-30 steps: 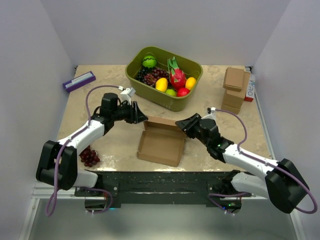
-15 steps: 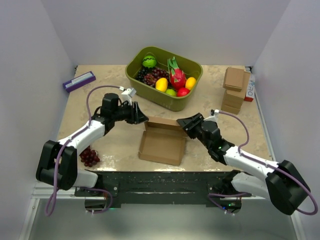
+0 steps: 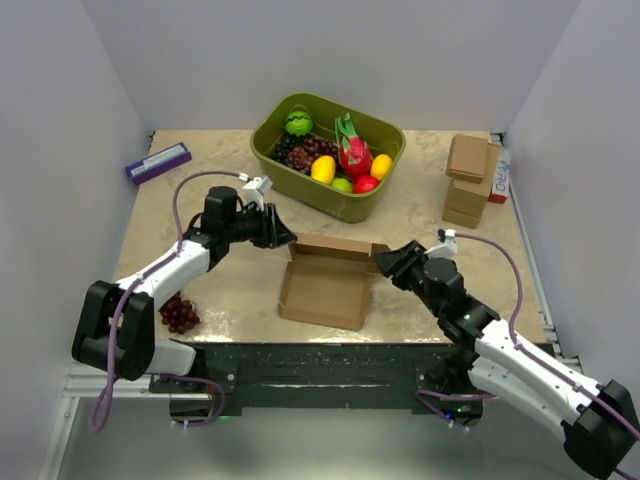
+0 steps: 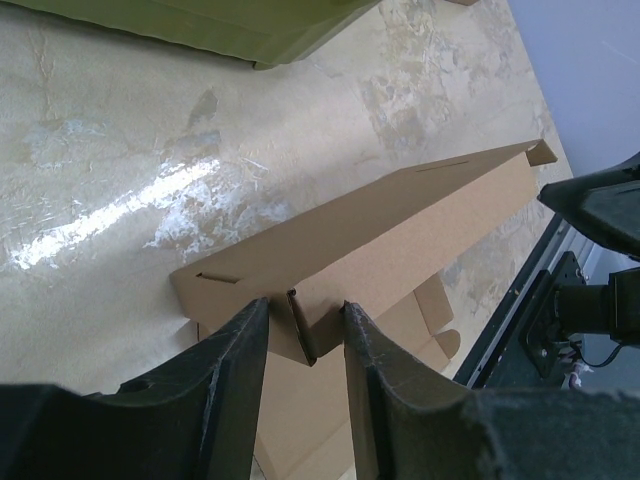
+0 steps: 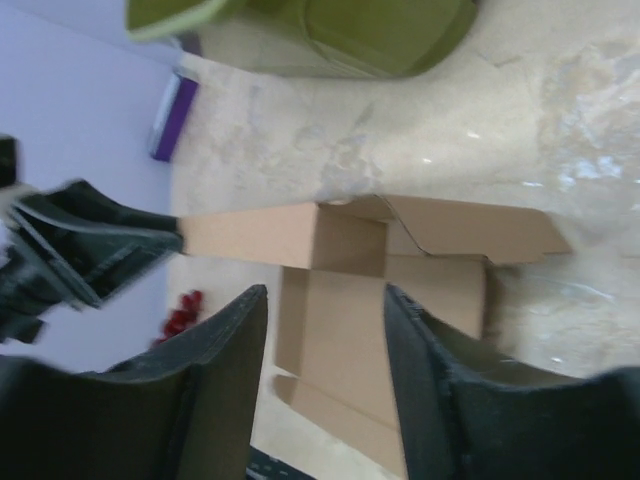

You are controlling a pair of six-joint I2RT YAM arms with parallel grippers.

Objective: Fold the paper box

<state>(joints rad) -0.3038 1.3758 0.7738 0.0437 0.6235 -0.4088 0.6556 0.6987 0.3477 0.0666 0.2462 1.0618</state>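
Observation:
The paper box (image 3: 325,285) lies open at the table's middle as a brown cardboard tray, its back wall (image 4: 400,225) raised. My left gripper (image 3: 285,238) is at the box's back left corner. In the left wrist view its jaws (image 4: 305,318) are closed on the folded corner flap, with both fingertips against the cardboard. My right gripper (image 3: 385,262) hovers just off the box's back right corner, apart from it. Its jaws (image 5: 325,290) stand open with nothing between them, and the box (image 5: 400,300) shows beyond them.
A green bin (image 3: 375,195) of fruit stands just behind the box. A stack of small cardboard boxes (image 3: 468,180) and a red-and-white carton (image 3: 498,182) sit at the back right. A purple box (image 3: 158,162) lies back left, and dark grapes (image 3: 180,313) by the left arm.
The right arm has drawn back to the right, off the box's back right corner, and its jaws have widened. The left gripper stays at the back left corner.

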